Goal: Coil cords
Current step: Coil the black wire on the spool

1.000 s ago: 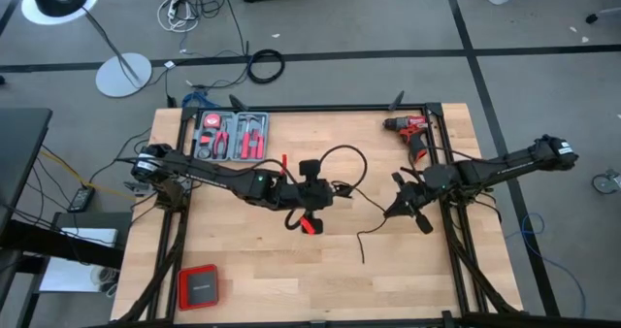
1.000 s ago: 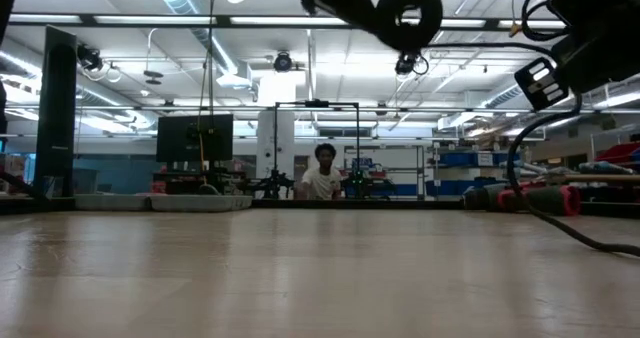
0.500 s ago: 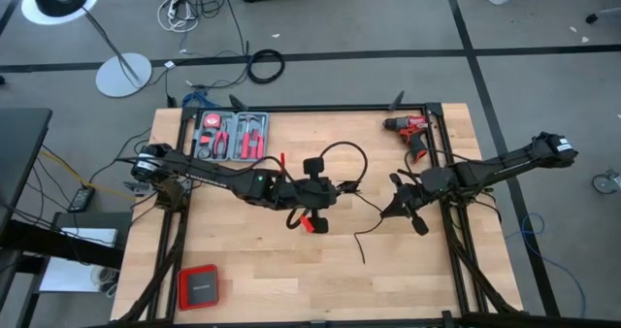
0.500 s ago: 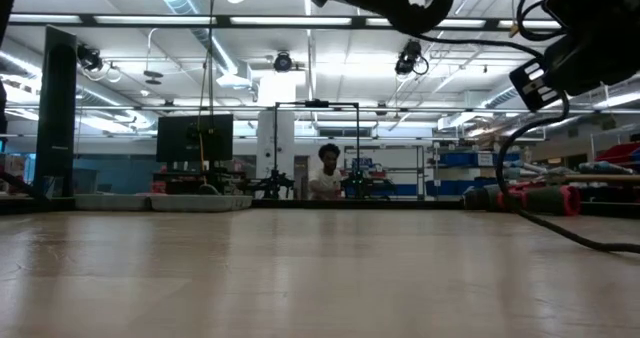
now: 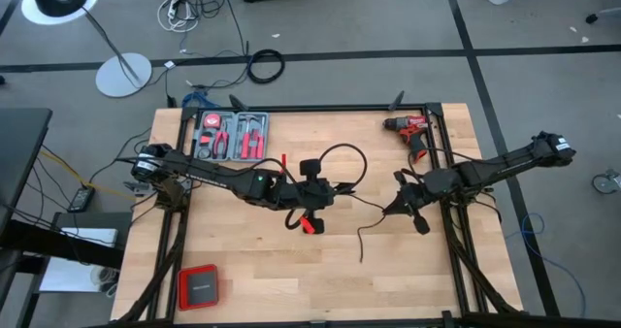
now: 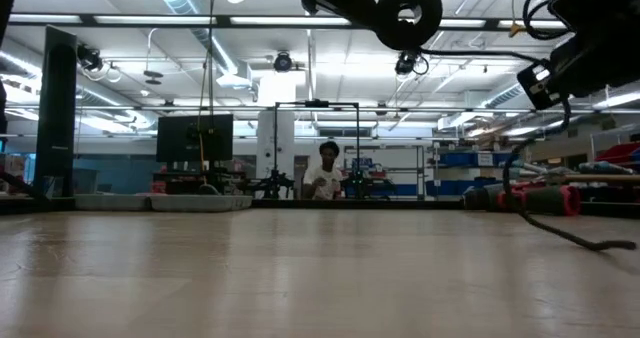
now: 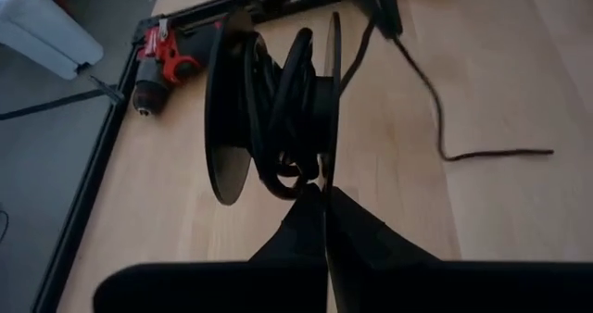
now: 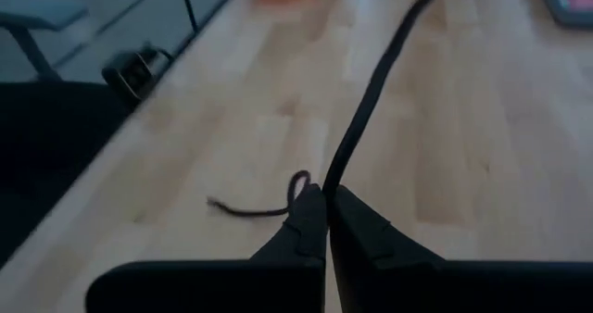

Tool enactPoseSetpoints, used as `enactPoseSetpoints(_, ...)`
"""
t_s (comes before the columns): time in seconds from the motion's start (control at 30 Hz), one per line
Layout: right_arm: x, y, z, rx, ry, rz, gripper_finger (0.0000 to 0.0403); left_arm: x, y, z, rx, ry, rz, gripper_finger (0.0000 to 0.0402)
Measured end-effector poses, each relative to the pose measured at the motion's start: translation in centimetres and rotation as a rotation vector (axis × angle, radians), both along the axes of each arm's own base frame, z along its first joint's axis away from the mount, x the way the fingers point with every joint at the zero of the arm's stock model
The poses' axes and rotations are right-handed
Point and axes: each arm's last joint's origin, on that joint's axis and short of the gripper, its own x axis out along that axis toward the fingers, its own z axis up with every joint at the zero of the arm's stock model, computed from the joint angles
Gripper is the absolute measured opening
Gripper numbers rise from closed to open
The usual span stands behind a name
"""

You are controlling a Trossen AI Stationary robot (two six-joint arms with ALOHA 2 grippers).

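Observation:
The cord [image 5: 355,157] is thin and black. Part of it is wound on a black two-disc spool [image 7: 278,109], which my left gripper [image 5: 326,190] holds above the table's middle, fingers shut. From the spool the cord runs right to my right gripper [image 5: 397,208], which is shut on it. Beyond that hold the cord drops, and its free end [image 5: 361,258] lies on the wood. The low view shows the spool [image 6: 407,11] high up and the cord [image 6: 560,233] reaching the tabletop. My left gripper pinches the rim of one spool disc [image 7: 326,176] between its two fingers, coming slanting down from the table's left. The spool is lifted clear of the table, its discs on edge. My right gripper pinches the cord [image 8: 332,181] between its two fingers, slanting down from the table's right. The cord runs on ahead toward the spool, off the wood. The stretch behind the hold hangs slack with its tail [image 8: 243,209] on the table.
A red drill [image 5: 412,130] lies at the far right of the table and a tool tray [image 5: 231,137] at the far left. A red box [image 5: 198,286] sits at the near left corner. A person [image 6: 322,173] is far behind the table.
My right gripper has turned a little while staying shut on the cord. The slack stretch below it has shifted on the table, and less of it lies on the wood toward the near edge.

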Motion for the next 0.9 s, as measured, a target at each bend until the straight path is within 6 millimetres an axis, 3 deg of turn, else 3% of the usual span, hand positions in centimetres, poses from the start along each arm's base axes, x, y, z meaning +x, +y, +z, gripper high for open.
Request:
enactPoseSetpoints(0.17,0.2,0.0,1.1,-0.071,-0.067,0.006,0.0000,-0.3,0.3,-0.4,-0.026,0.046,0.015,0.0000)
enactPoseSetpoints(0.5,0.9,-1.3,5.5,-0.300,-0.232,0.004,0.0000,0.5,0.3,-0.4,-0.121,-0.002,-0.036,0.0000)
enactPoseSetpoints(0.9,3.3,-2.2,6.9,-0.332,-0.216,0.147,0.0000,2.1,-0.2,-3.4,-0.221,0.065,-0.096,0.0000)
